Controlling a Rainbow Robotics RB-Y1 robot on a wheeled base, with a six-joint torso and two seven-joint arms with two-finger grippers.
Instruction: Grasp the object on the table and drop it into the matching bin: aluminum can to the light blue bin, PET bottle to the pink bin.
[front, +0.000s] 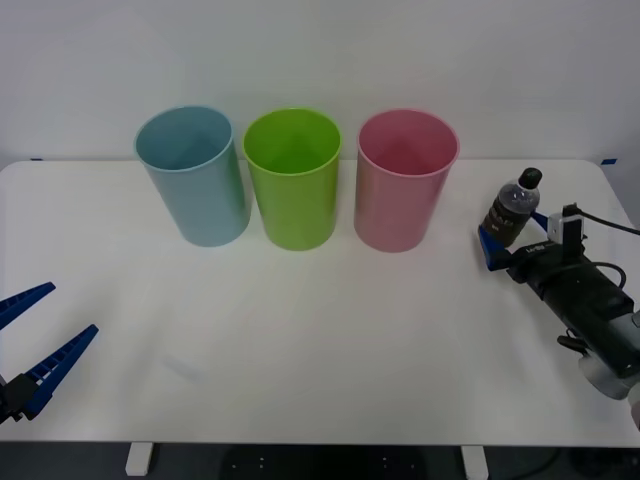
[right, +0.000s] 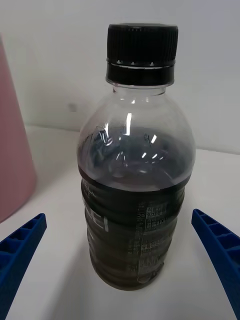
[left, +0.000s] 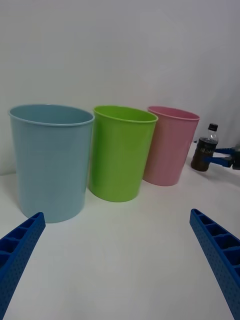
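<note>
Step in hand: the grasp. Right tool (front: 507, 246) is wide open around the PET bottle (front: 513, 208), fingers (right: 220, 250) not touching it — bottle stands upright on the bench (front: 300, 340), just right of the pink bin (front: 405, 180). Next: close, lift, carry over the bin. Left tool (front: 30, 345) is open and empty at the near-left edge.

The right arm reaches forward over the right side of the scene, its black wrist pointing toward the far left. The right gripper (front: 507, 243) is at the far right, with its blue ribbed fingers (right: 20, 250) spread wide apart. The left arm is raised at the near left edge. The left gripper (front: 28, 340) is also spread wide, its fingers (left: 215, 250) pointing toward the far right
</note>
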